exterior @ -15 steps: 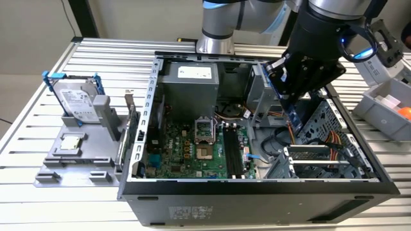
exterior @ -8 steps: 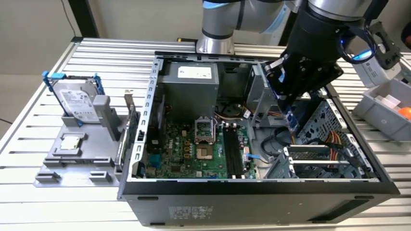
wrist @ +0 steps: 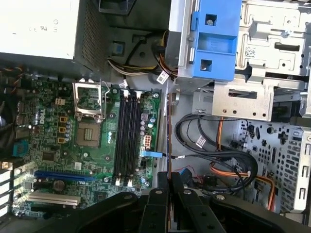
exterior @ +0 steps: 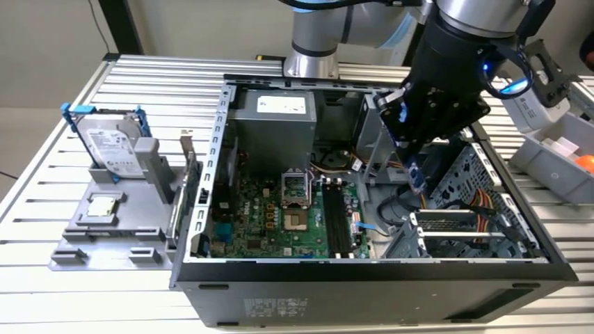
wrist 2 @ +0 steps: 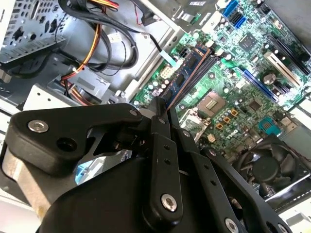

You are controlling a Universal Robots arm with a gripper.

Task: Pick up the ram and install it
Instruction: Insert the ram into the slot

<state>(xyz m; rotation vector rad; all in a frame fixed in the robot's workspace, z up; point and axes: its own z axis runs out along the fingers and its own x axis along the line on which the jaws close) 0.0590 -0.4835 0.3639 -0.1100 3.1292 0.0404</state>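
My gripper point(exterior: 415, 169) hangs inside the open computer case, over the cable bay to the exterior view's right of the motherboard point(exterior: 269, 216). It is shut on the ram point(exterior: 418, 181), a thin bluish stick pointing down from the fingers. In the second wrist view the ram point(wrist 2: 187, 73) runs out from the gripper point(wrist 2: 164, 110) toward the board. In the first wrist view the ram point(wrist: 168, 145) shows edge-on ahead of the gripper point(wrist: 168, 180), apart from the black memory slots point(wrist: 127, 138), which stand unfilled. These slots point(exterior: 336, 219) lie to the exterior view's left of the gripper.
The case wall point(exterior: 371, 268) rings the board, with a power supply point(exterior: 274, 115) at the back. Orange and black cables point(wrist: 228, 165) and a drive cage point(wrist: 214, 39) lie under and beside the gripper. A grey fixture point(exterior: 111, 229) outside holds a hard drive point(exterior: 110, 142) and a small square CPU chip point(exterior: 190, 188).
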